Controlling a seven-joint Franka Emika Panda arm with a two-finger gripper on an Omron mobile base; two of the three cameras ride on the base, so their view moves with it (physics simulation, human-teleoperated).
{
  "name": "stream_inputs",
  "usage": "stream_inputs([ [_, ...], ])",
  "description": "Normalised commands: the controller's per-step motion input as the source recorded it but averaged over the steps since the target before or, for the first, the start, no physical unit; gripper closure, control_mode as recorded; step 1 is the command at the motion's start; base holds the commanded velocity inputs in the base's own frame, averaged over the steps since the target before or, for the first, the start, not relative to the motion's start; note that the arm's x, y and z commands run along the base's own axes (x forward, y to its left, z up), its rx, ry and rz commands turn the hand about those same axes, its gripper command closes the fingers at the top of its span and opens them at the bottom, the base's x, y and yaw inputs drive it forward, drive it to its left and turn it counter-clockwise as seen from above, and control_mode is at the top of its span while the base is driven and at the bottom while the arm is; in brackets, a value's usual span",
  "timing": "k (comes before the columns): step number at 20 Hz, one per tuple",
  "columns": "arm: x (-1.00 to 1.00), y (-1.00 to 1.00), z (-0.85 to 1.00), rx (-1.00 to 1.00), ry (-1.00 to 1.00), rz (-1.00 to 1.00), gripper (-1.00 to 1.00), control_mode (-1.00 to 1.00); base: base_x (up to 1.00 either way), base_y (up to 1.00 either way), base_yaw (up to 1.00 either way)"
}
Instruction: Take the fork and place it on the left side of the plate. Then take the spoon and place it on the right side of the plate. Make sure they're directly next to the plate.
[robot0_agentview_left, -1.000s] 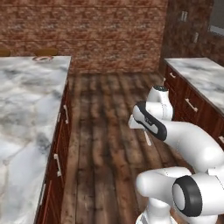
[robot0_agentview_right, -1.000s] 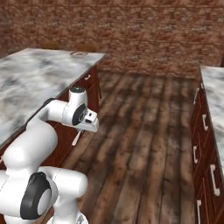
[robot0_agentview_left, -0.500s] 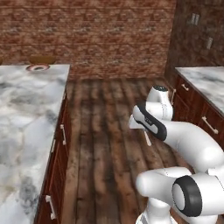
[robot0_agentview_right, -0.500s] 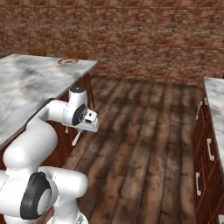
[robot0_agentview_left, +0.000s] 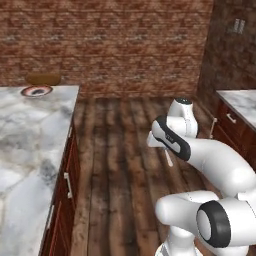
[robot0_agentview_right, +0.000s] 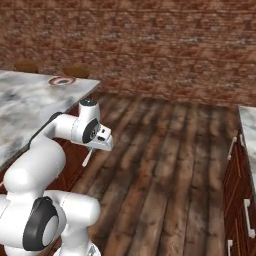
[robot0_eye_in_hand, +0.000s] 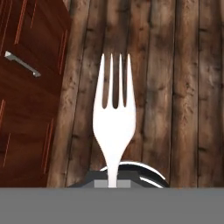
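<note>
My gripper (robot0_agentview_left: 163, 149) hangs over the wooden floor, shut on the handle of the pale fork (robot0_agentview_left: 169, 160). From the right base the fork (robot0_agentview_right: 87, 158) points down from the gripper (robot0_agentview_right: 94, 148). The hand view looks along the fork (robot0_eye_in_hand: 113, 118), its tines pointing away over the floorboards, with the gripper (robot0_eye_in_hand: 113, 183) pinching the handle's end. The plate (robot0_agentview_left: 36, 91), red-rimmed with a dark ring, sits at the far corner of the marble counter, well ahead and to the left of the gripper. From the right base the plate (robot0_agentview_right: 62, 80) lies on the same far corner. The spoon is out of view.
The marble counter (robot0_agentview_left: 30, 150) runs along the left, with dark wood drawers (robot0_agentview_left: 67, 185) below it. A second counter (robot0_agentview_left: 240, 100) with cabinets stands on the right. Brown stools (robot0_agentview_right: 75, 71) stand behind the left counter. Open floorboards (robot0_agentview_right: 170, 150) lie between the counters, and a brick wall closes the back.
Both base views have shifted as the base moved: the plate's corner of the counter now sits lower and nearer. The arm keeps its pose, still holding the fork.
</note>
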Motion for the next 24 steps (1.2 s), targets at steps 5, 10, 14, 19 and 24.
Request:
stream_inputs([
  [5,0.00,0.00,0.00,0.00,0.00,0.00,1.00,1.00,1.00,-0.21,0.05],
  [10,0.00,0.00,0.00,0.00,0.00,0.00,1.00,1.00,1.00,-0.18,0.07],
  [14,0.00,0.00,0.00,0.00,0.00,0.00,1.00,1.00,1.00,-0.18,0.07],
  [19,0.00,0.00,0.00,0.00,0.00,0.00,1.00,1.00,1.00,-0.22,0.10],
  [24,0.00,0.00,0.00,0.00,0.00,0.00,1.00,1.00,1.00,-0.31,0.10],
])
